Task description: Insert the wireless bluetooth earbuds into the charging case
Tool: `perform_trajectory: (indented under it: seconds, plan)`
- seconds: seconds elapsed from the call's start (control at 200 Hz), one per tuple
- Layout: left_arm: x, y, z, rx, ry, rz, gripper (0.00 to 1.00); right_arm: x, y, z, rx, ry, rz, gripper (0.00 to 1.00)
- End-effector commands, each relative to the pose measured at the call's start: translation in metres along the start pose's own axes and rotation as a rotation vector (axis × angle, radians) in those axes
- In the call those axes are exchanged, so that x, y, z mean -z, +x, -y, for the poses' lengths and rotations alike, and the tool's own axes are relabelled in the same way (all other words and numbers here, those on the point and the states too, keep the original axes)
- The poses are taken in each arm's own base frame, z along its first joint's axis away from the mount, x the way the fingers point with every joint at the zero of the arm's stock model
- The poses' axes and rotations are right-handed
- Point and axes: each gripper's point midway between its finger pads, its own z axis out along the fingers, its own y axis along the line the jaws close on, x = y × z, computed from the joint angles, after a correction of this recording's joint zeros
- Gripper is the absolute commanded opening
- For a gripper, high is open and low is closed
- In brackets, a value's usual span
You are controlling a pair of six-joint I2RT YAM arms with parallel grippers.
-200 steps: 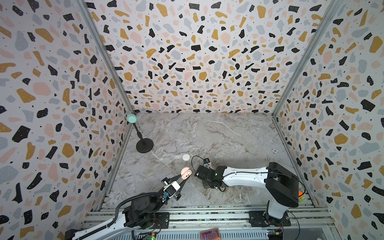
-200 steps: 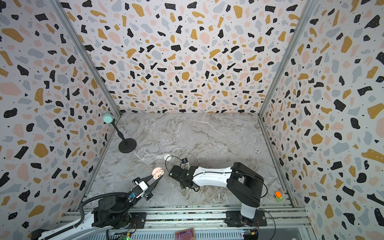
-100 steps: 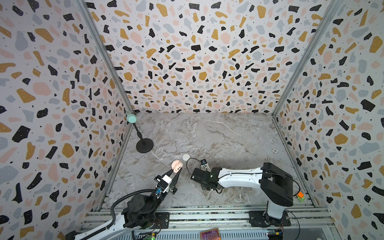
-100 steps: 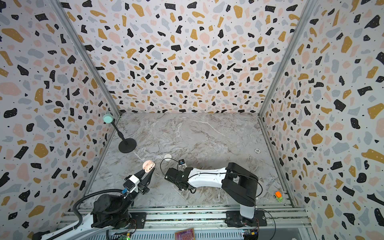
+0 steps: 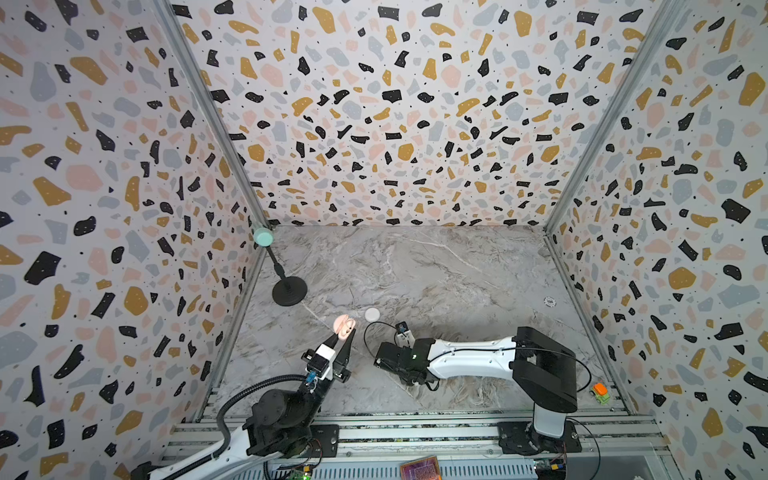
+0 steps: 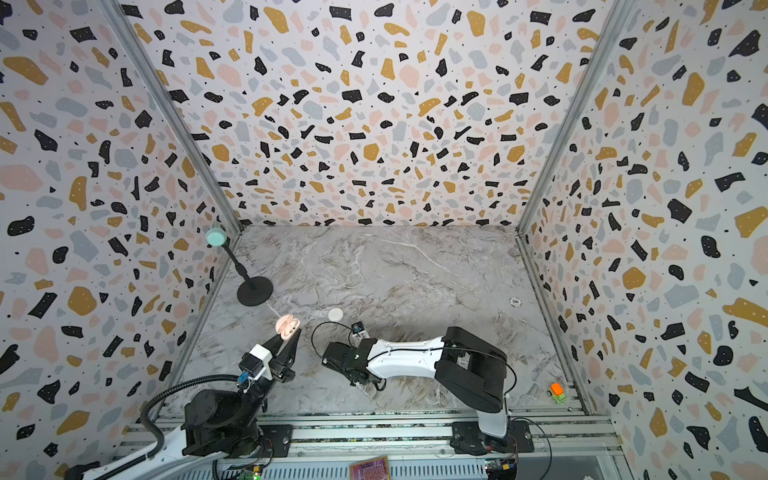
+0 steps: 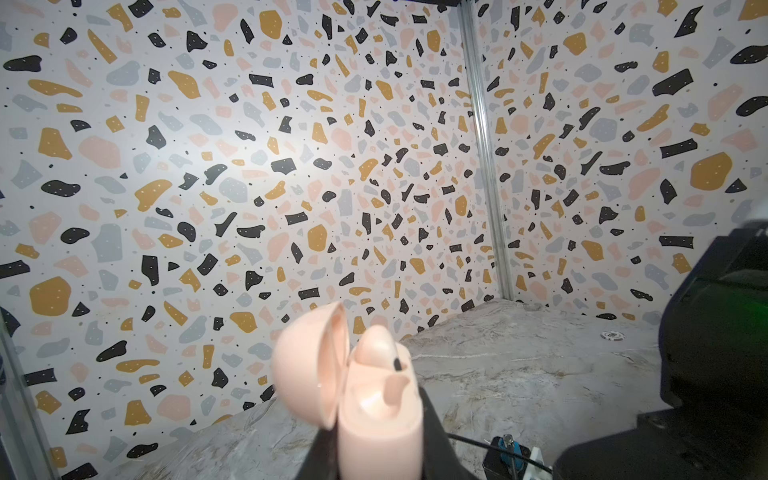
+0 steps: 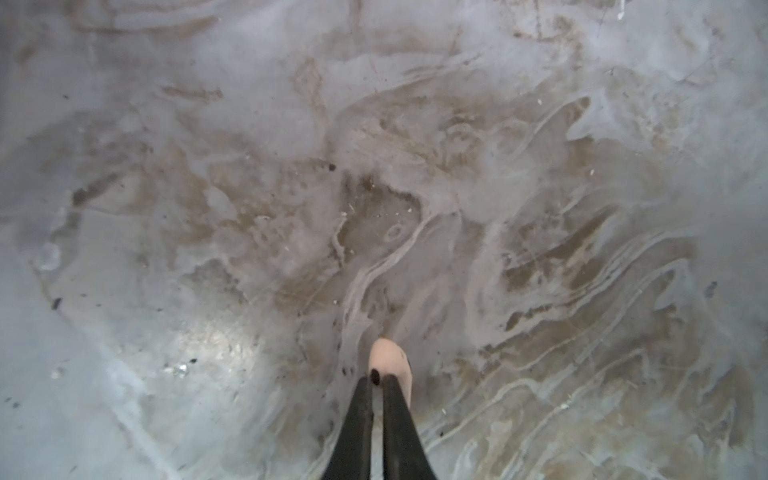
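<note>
Left gripper (image 5: 343, 337) clamped on pink charging case (image 7: 374, 407), lid open, held clear of the marble table (image 5: 457, 270); one pink earbud (image 7: 374, 345) seated inside. Right gripper (image 8: 377, 380) pinches second pink earbud (image 8: 390, 359) low over the table.

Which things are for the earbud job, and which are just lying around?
For the job: open pink case; earbud inside it; second earbud, in the right fingers.
Lying about: black stand; poker chip; orange-green toy; white round disc.
</note>
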Motion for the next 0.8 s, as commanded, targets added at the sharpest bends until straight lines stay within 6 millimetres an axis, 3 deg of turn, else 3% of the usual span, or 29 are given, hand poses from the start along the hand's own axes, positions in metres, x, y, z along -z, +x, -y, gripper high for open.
perform_trajectory:
  seconds: [0.0, 0.551, 0.796]
  plan:
    - [0.001, -0.011, -0.012, 0.041, -0.052, 0.045, 0.00, 0.006, -0.001, 0.007, 0.018, 0.063, 0.008, 0.10]
    - [0.001, -0.010, -0.011, 0.044, -0.048, 0.043, 0.00, 0.017, -0.008, -0.014, 0.071, 0.020, 0.045, 0.10]
    - [0.001, -0.011, -0.012, 0.043, -0.053, 0.043, 0.00, 0.043, -0.018, -0.016, 0.045, -0.109, 0.113, 0.25]
